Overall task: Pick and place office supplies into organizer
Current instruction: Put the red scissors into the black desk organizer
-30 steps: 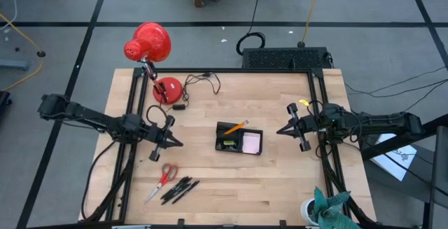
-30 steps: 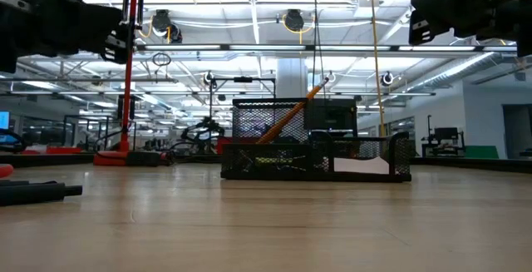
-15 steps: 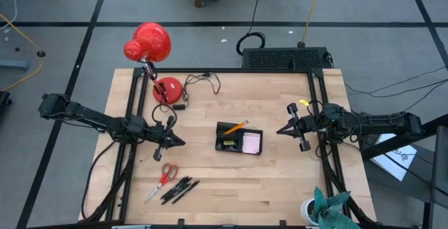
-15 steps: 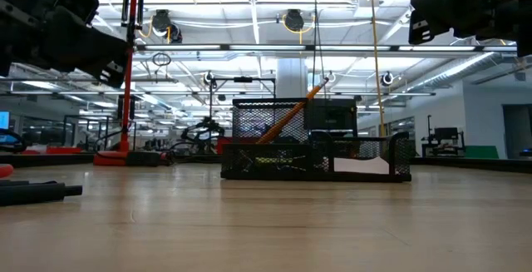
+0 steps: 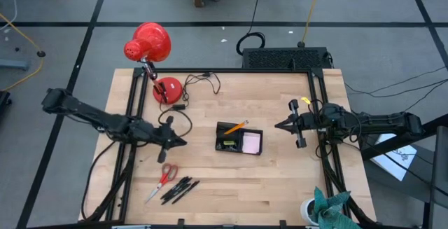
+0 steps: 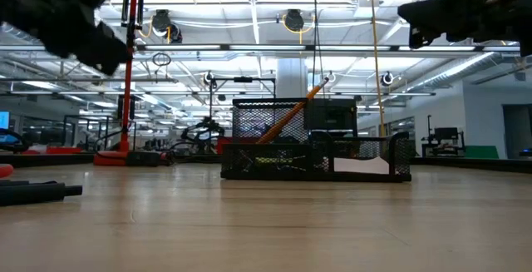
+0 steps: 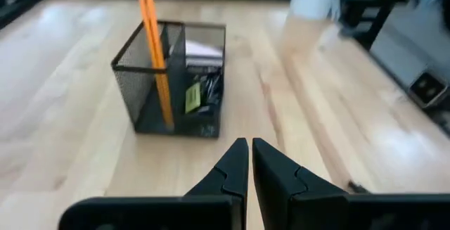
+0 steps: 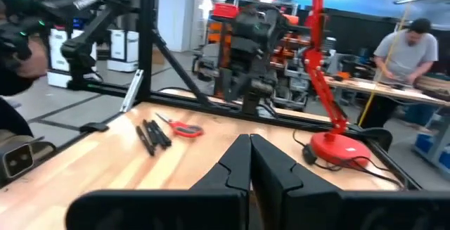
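The black mesh organizer (image 5: pixel 239 139) sits mid-table and holds orange pencils (image 7: pixel 155 47) leaning against its taller compartment's wall, a pink sticky-note pad (image 5: pixel 251 143), a yellow piece (image 7: pixel 193 98) and small black clips. Red-handled scissors (image 5: pixel 166 175) and black pens (image 5: pixel 180 188) lie flat near the table's near-left edge. My left gripper (image 5: pixel 182 142) hovers left of the organizer, shut and pointing at it (image 7: pixel 249 145). My right gripper (image 5: pixel 277 125) hovers right of the organizer, shut (image 8: pixel 249 142), above table height (image 6: pixel 432 14).
A red desk lamp (image 5: pixel 148 43) stands with its base (image 5: pixel 166 89) on the table's far-left part, its cable (image 5: pixel 203 82) beside it. A black box (image 5: pixel 283 57) sits behind the far edge. A cup with green cloth (image 5: pixel 318 208) is at the near-right corner. A person (image 8: pixel 411 43) works in the background.
My left gripper has turned about its wrist and lowered slightly, staying left of the organizer above the scissors. My right gripper has edged a little toward the organizer. The supplies and the organizer have stayed where they were.
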